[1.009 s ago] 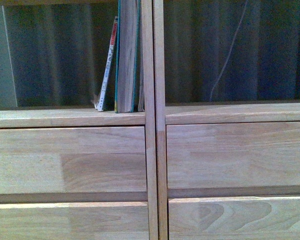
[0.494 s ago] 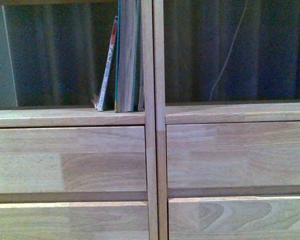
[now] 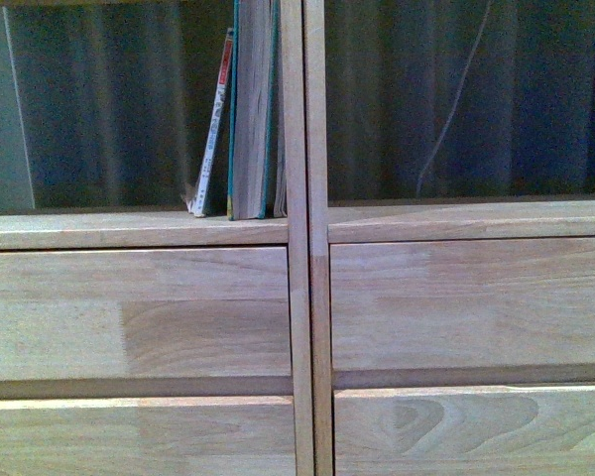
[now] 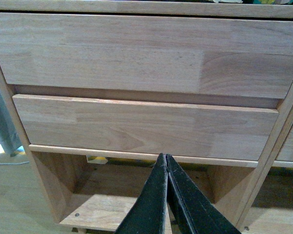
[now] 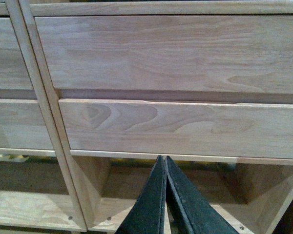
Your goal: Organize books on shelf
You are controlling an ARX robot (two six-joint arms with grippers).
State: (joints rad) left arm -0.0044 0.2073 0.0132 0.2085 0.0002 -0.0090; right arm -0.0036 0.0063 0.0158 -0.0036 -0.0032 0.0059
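Observation:
In the front view the light wood shelf [image 3: 129, 231] has two bays split by thin uprights [image 3: 306, 238]. In the left bay a thin paperback with a white, red-marked spine [image 3: 214, 134] leans against a thicker teal-covered book [image 3: 252, 109], which stands upright against the upright. Neither gripper shows in the front view. My left gripper [image 4: 165, 157] is shut and empty, low before the left bay's plank panels [image 4: 136, 124]. My right gripper [image 5: 162, 158] is shut and empty, low before the right bay's panels [image 5: 185, 126].
A dark curtain [image 3: 456, 99] with a thin pale cord [image 3: 454, 104] hangs behind the shelf. Open bottom compartments show in both wrist views [image 4: 93, 209] [image 5: 219, 195]. A small yellow-and-white object [image 4: 96, 159] lies at the back of the left bay's lower compartment.
The front view has shifted very slightly; the shelf edge sits a little higher in the picture. The books have not moved.

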